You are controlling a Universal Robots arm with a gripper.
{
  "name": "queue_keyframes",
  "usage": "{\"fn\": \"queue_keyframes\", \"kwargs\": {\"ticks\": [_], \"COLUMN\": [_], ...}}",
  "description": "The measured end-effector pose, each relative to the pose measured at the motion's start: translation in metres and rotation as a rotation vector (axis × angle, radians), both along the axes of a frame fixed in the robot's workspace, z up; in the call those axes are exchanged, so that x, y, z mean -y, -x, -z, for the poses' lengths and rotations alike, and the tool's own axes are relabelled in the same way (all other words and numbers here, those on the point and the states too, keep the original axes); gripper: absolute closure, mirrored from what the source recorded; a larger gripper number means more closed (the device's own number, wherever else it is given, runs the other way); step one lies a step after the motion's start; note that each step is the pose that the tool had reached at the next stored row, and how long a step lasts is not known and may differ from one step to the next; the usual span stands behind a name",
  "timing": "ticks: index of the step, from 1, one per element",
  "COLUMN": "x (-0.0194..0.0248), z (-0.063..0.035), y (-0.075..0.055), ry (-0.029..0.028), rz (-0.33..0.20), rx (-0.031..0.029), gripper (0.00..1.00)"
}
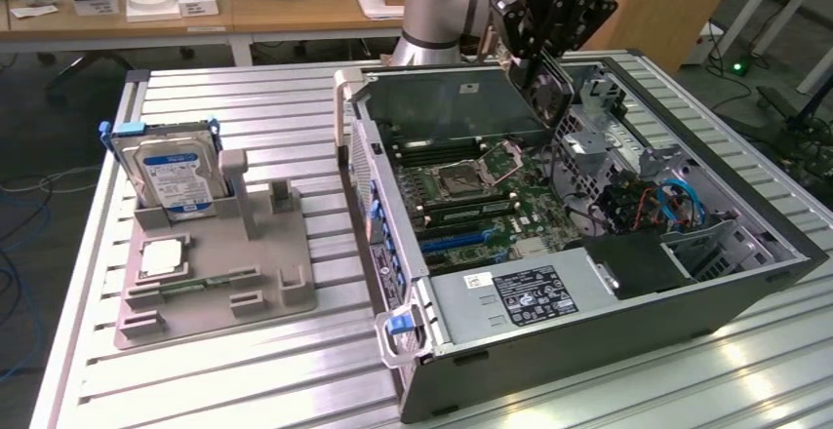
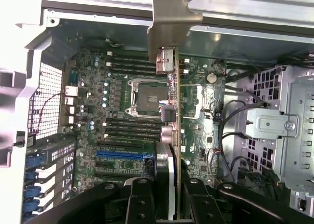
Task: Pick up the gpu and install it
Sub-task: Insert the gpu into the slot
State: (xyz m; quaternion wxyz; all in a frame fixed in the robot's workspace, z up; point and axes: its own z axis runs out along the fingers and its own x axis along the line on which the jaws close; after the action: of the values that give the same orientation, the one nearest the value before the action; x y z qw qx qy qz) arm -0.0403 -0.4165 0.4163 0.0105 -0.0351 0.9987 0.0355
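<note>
My gripper (image 1: 552, 44) hangs over the back of the open computer case (image 1: 762, 273), shut on the gpu (image 1: 547, 88). The gpu hangs below it as a dark card, held above the motherboard (image 1: 475, 190) and not touching it. In the wrist view the gpu (image 2: 169, 116) runs edge-on as a thin blade between my gripper (image 2: 169, 189) fingers (image 2: 142, 199), with its silver end bracket (image 2: 169, 18) at the far end near the case wall. Under it lie the processor socket (image 2: 144, 96) and a blue slot (image 2: 120, 155).
On the exterior view's left a grey holder (image 1: 248, 273) carries a hard drive with a blue label (image 1: 170, 171), a square chip (image 1: 163, 255) and a narrow memory stick (image 1: 195, 285). Inside the case are drive cages (image 2: 289, 126), cables (image 1: 664, 205) and the power supply (image 1: 528, 297).
</note>
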Motion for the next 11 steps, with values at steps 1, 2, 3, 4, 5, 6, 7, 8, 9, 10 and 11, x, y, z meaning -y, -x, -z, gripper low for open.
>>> {"fn": "queue_keyframes", "kwargs": {"ticks": [1,2,3,4,5,6,7,8,9,10,11], "x": [0.0,0.0,0.0,0.0,0.0,0.0,0.0,0.0,0.0,0.0,0.0], "z": [0.0,0.0,0.0,0.0,0.0,0.0,0.0,0.0,0.0,0.0,0.0], "y": [0.0,0.0,0.0,0.0,0.0,0.0,0.0,0.0,0.0,0.0,0.0], "ry": [0.0001,0.0001,0.0001,0.0,0.0,0.0001,0.0001,0.0001,0.0001,0.0001,0.0], "rz": [-0.007,-0.017,-0.026,-0.037,-0.048,-0.06,-0.072,-0.085,-0.097,-0.109,-0.122], "rx": [0.0,0.0,0.0001,0.0003,0.0008,0.0013,0.0019,0.0024,0.0029,0.0034,0.0042], "gripper": [0.72,0.72,0.72,0.72,0.72,0.72,0.72,0.72,0.72,0.72,0.72]}}
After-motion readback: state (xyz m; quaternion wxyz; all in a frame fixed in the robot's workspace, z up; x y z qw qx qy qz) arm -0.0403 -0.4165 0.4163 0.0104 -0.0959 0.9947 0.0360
